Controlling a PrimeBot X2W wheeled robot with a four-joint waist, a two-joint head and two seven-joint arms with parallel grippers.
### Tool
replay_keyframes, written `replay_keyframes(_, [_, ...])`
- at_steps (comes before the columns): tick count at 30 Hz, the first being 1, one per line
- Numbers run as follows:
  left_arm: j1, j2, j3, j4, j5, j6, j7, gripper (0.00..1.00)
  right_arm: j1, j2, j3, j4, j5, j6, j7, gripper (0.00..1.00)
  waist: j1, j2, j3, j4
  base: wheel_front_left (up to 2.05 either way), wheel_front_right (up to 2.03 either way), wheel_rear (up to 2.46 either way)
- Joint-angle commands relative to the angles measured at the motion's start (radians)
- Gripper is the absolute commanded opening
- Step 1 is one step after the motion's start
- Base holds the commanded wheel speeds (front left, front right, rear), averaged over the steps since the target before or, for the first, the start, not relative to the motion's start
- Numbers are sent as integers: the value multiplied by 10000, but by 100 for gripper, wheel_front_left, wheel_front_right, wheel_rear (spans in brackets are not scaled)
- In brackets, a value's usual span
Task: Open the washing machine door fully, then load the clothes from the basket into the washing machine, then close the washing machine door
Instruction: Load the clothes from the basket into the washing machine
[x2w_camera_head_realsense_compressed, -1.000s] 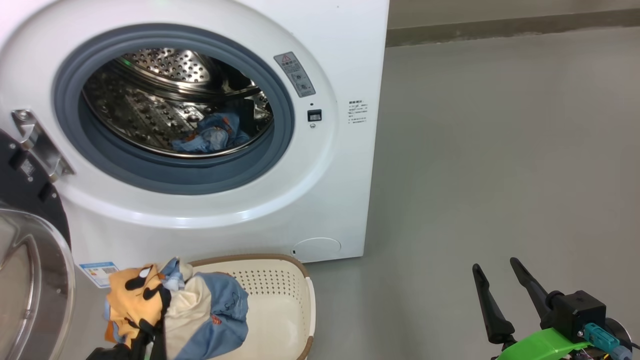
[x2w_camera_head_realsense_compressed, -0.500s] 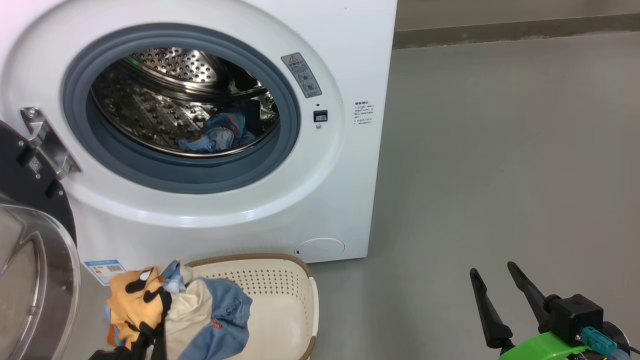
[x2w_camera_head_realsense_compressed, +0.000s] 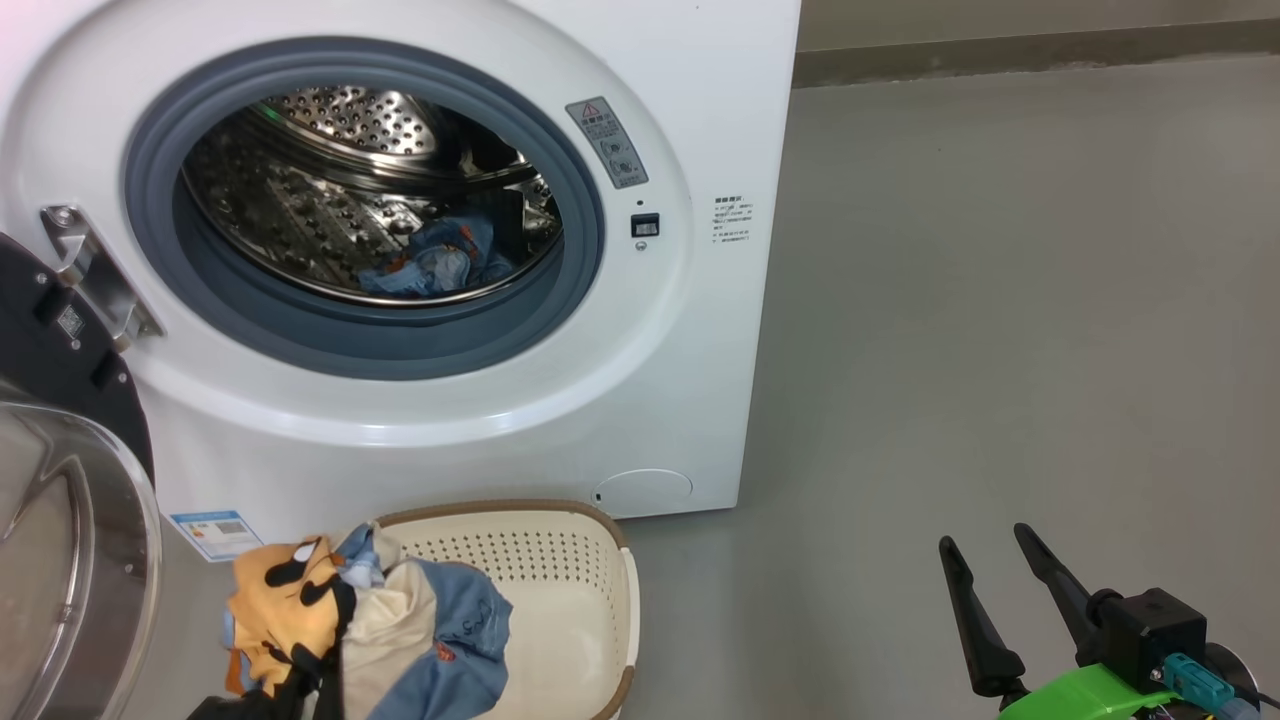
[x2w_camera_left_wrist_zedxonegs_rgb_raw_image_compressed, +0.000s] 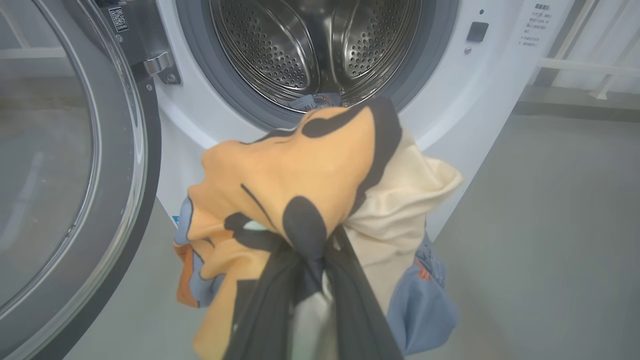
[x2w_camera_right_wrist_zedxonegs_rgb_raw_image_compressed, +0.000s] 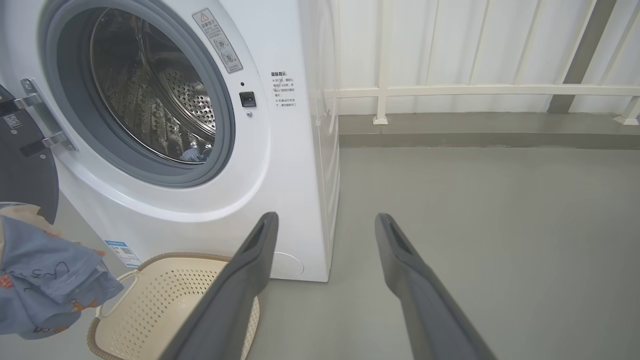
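Note:
My left gripper is shut on a bundle of clothes, orange, cream and light blue, held up in front of the washing machine. In the head view the bundle hangs over the left end of the cream basket, covering most of the gripper. The round black door stands swung open at the left. Another blue garment lies inside the steel drum. At the lower right my right gripper is open and empty over the floor, also seen in its own wrist view.
Grey floor stretches to the right of the machine. A low grey kerb and a white railing run along the back. The door's hinge bracket juts from the machine's left side. The basket's right half holds nothing.
The head view has shifted a little, so the machine sits slightly further right. The clothes stay gripped over the basket. The right gripper stays open in place.

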Motion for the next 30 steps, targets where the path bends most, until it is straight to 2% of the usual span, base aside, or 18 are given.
replay_keyframes(1, [-468,190,302,-239,-70,56,23,0,-223,-98,226,-302,-4,44,-24,100,0,0,24,5,0,0,0])
replay_keyframes(12, [-1266,274,112,199,-163,-153,417,0,-419,-98,222,-387,78,44,-80,100,0,0,768,-251,0,0,0])
replay_keyframes(18, [-2374,402,64,738,-208,-339,701,0,-803,-98,280,-370,193,44,-280,100,0,0,1690,-670,0,0,0])
replay_keyframes(24, [-3926,857,111,1303,-97,-585,885,0,-1280,-98,386,-183,350,44,-626,100,0,0,2852,-1272,0,0,0])
replay_keyframes(30, [-5823,1616,357,1896,-85,-860,1361,0,-1880,-98,525,223,633,44,-1181,100,0,0,3941,-1939,0,0,0])
